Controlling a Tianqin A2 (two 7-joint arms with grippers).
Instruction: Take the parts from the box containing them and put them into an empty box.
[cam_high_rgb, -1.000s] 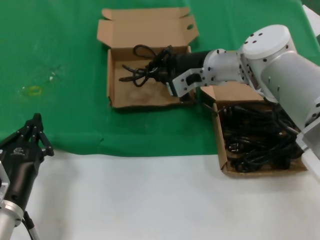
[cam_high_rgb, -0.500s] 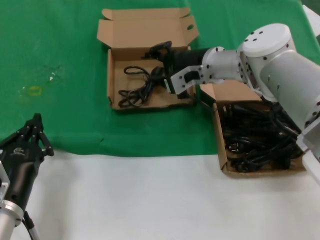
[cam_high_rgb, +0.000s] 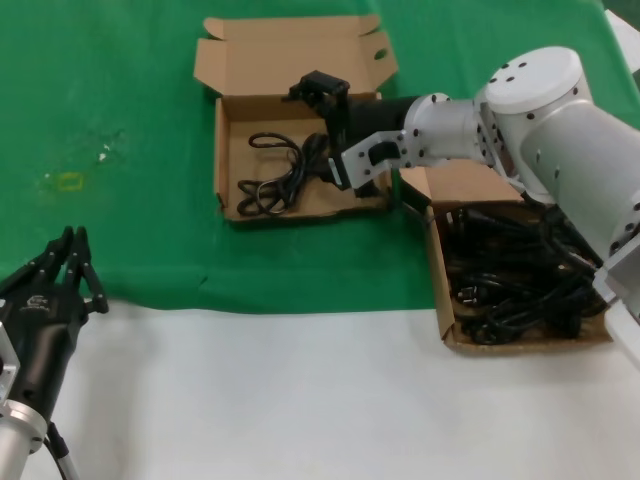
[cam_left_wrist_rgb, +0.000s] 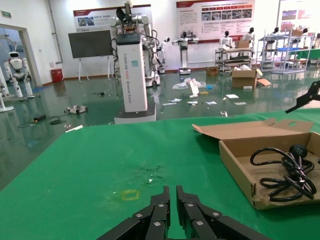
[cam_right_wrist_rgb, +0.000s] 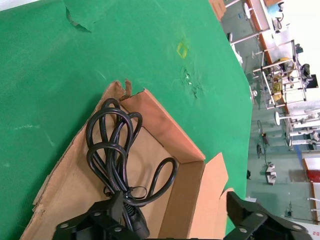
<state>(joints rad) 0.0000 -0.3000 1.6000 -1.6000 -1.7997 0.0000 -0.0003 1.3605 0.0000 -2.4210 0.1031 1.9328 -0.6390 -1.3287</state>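
One coiled black power cord (cam_high_rgb: 280, 175) lies on the floor of the empty box (cam_high_rgb: 222, 150), the far box with the short wide lid panel (cam_high_rgb: 290, 50). My right gripper (cam_high_rgb: 322, 120) hangs open and empty just above that box's right side, beside the cord. In the right wrist view the gripper (cam_right_wrist_rgb: 175, 215) straddles the box's wall, with the cord (cam_right_wrist_rgb: 112, 150) below it. The box containing the parts (cam_high_rgb: 440, 290) stands near the right, full of tangled black cords (cam_high_rgb: 510, 270) and partly hidden by my right arm. My left gripper (cam_high_rgb: 70, 245) is parked shut at the near left.
Both boxes stand on a green cloth (cam_high_rgb: 120, 120); bare white table (cam_high_rgb: 300, 400) lies in front of it. The left wrist view shows the left gripper (cam_left_wrist_rgb: 173, 192), the far box (cam_left_wrist_rgb: 240, 160) and its cord (cam_left_wrist_rgb: 287, 167).
My right gripper held the cord over the far box, then let go. The cord now lies flat in the box and the open gripper has risen a little.
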